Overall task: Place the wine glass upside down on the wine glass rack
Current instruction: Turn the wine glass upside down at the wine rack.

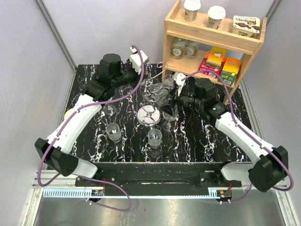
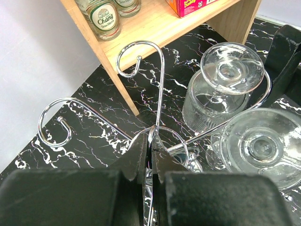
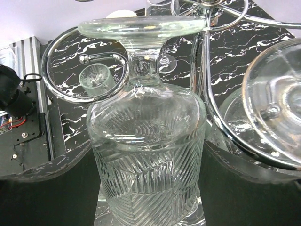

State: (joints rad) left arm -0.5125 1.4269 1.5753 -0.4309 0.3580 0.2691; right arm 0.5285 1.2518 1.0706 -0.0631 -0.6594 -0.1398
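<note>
Mid-desk, on the black marbled desk [image 1: 197, 141]: shiny silver wire wine glass rack [image 1: 149, 115]. The left gripper [image 2: 151, 141] has its fingers pressed together on the rack's top wire. The right gripper [image 3: 148, 146] has its fingers spread wide, clasping the bowl of the clear ribbed wine glass [image 3: 146, 117]. The glass is upside down, foot uppermost, stem just beside a curled rack arm. Cannot tell whether it hangs there.

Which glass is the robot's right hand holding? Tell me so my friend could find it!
Find the black marbled table, then the shiny wire rack in front of the wooden shelf. There, the wine glass is upside down, foot on top, between the right gripper's black fingers. No other glass is gripped, and its bowl has slanted ribs.
</note>
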